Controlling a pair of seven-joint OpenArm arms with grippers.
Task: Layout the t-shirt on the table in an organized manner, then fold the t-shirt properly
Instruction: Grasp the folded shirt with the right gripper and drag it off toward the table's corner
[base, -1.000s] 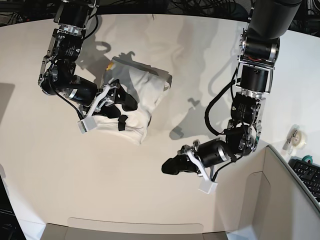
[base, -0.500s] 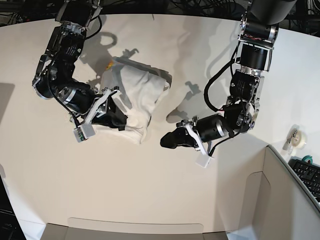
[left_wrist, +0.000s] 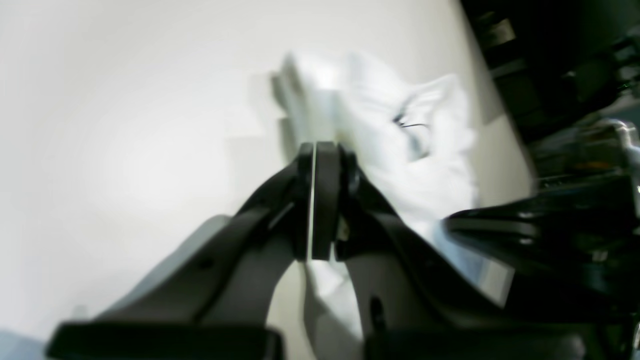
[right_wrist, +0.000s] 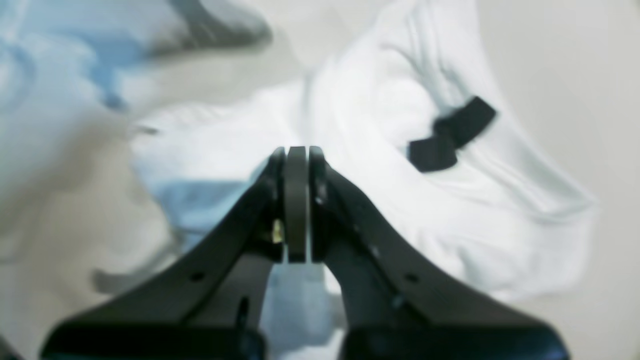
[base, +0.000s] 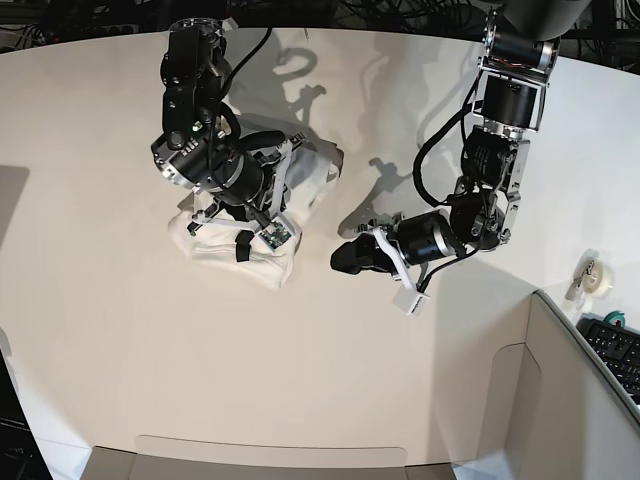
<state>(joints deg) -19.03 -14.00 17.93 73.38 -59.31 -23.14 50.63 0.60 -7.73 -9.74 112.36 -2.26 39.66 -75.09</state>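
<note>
**Crumpled t-shirt on table, both grippers pressed together**

- T-shirt (base: 262, 255): white cloth, bunched into a rumpled heap on the left half of the table (base: 330, 380) in the base view, not laid flat. Its upper part is hidden beneath the right arm. A dark neck label (right_wrist: 450, 135) lies on top of the folds, seen as two black tabs in the right wrist view. No print can be made out in these blurred views.
- Right gripper (right_wrist: 297, 165): fingers closed flat against each other, no cloth between them, poised above the heap. In the base view its arm stands directly over the shirt.
- Left gripper (left_wrist: 316, 165): fingers together with only a thin slit of light between, holding nothing. In the base view it (base: 350, 258) sits over bare table just beside the shirt's right edge, pointing toward it, not touching.
- Tape roll (base: 594, 274): at the table's right edge, well apart from the shirt.
- Keyboard (base: 612, 350): dark, at the far right, beyond a grey panel (base: 560, 400).
</note>
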